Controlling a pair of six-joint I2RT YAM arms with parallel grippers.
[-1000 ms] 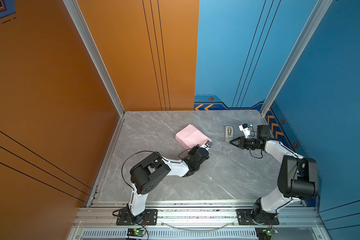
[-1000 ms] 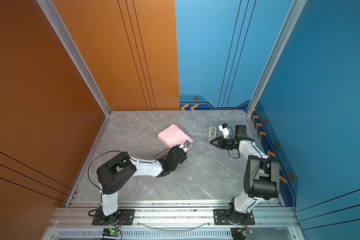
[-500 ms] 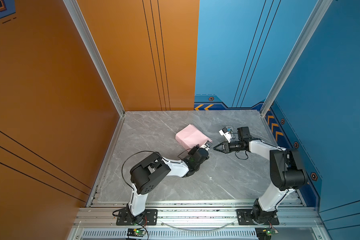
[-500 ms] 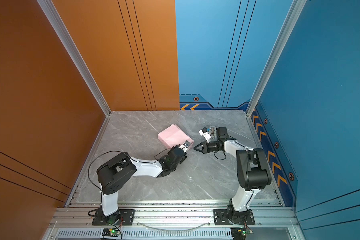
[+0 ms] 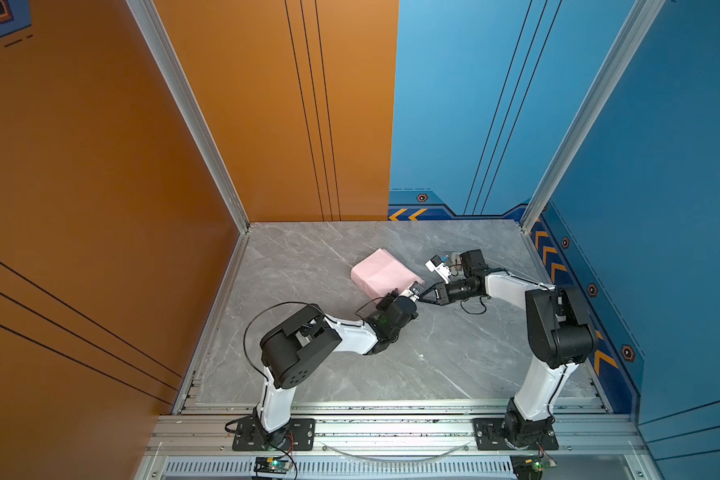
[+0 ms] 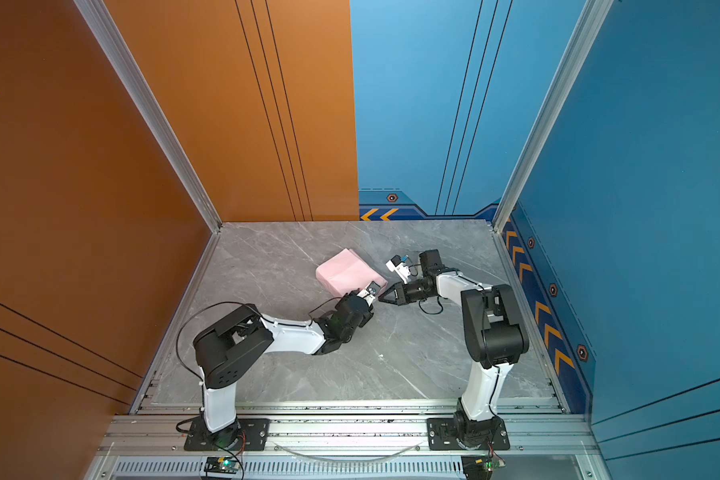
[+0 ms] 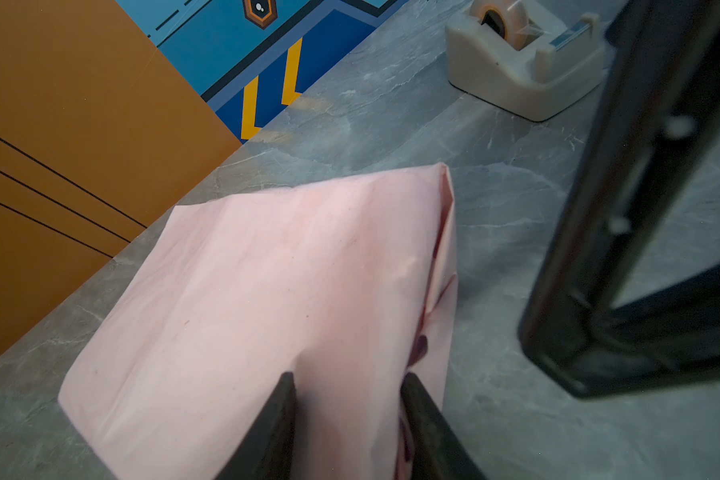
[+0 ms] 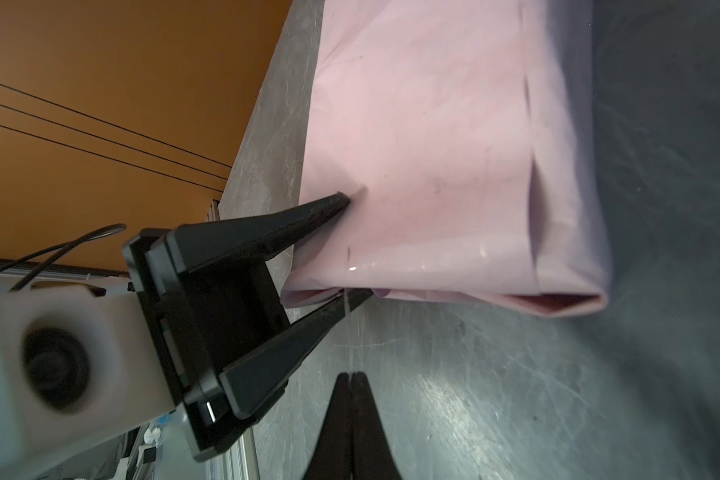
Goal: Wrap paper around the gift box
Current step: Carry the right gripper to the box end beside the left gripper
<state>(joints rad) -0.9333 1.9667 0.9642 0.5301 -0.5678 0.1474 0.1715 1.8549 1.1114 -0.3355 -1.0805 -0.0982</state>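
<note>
Nearest, the left end effector clamps the folded paper so the wrap holds tight over the hidden gift box, mid-surface. The right end effector, pinched shut, hovers beside it, seemingly ready for taping. The tape dispenser sits beyond.

The left arm and right arm are stretched low toward the middle of the desk. The left claw is clamped partway on the paper. The right claw is held fully closed just beside it.
</note>
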